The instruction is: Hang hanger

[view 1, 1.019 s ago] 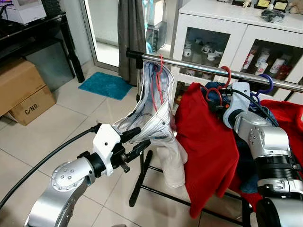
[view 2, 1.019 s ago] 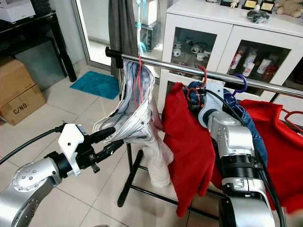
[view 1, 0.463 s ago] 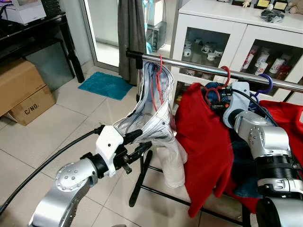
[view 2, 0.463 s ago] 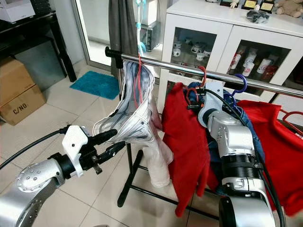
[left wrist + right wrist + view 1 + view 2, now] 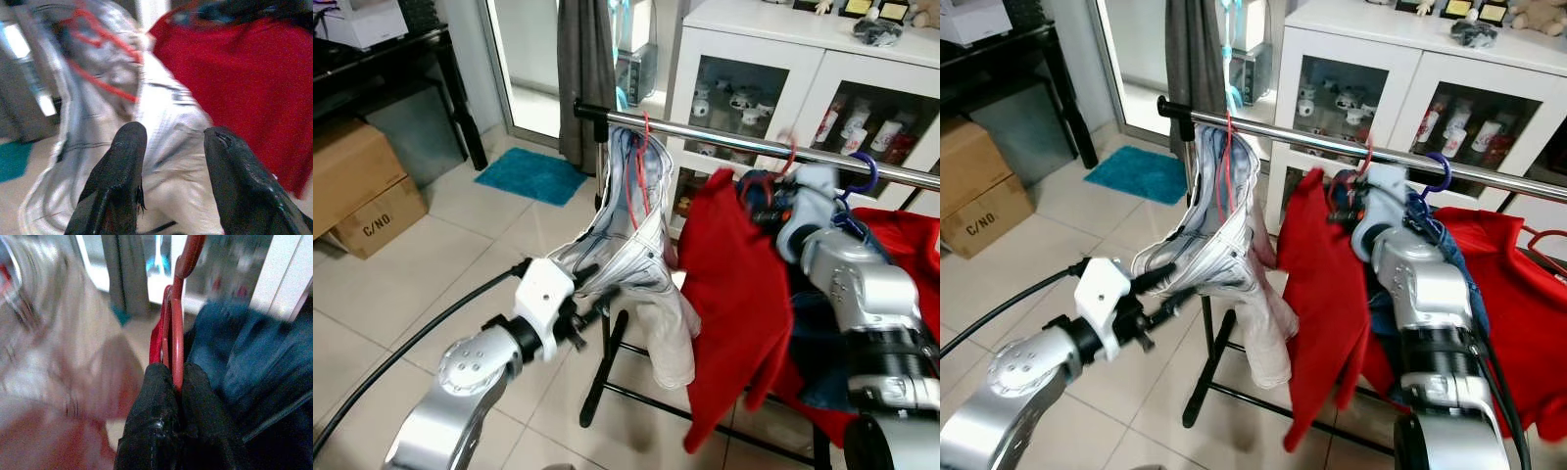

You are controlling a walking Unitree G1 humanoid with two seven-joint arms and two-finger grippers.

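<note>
Here the red hanger (image 5: 176, 328) is a thin, glossy loop of red wire or plastic, its neck rising to a curved hook that sits at the chrome rail (image 5: 1332, 147) (motion blur keeps me from telling whether the hook is fully over the bar). It carries a red garment (image 5: 1322, 313) that droops in a long, loose fold towards the floor. The right gripper (image 5: 177, 377) has both black fingers pressed together on the hanger's neck, just below the hook, up beside the rail.

The left gripper (image 5: 171, 147) is held lower down, against the hem of a white striped garment (image 5: 1219, 245); its two fingers stand apart with the pale cloth showing between them, and I cannot tell whether either pad touches it.

Counting along the rail: four hanger hooks can be made out, namely a red one (image 5: 646, 127) at the top of the white garment, the red one in the right gripper, a purple one (image 5: 1440, 171) just beyond it, and another red hook (image 5: 1542, 240) low at the far right. Garments: one white, one dark blue (image 5: 1454, 264) behind the right arm, and two red, the second red piece (image 5: 1518, 313) hanging further right. Two cardboard boxes (image 5: 357, 186) sit stacked on the tiled floor at the left, one teal mat (image 5: 529, 176) lies by the doorway, and one white glass-fronted cabinet (image 5: 773, 59) stands behind the rail.
</note>
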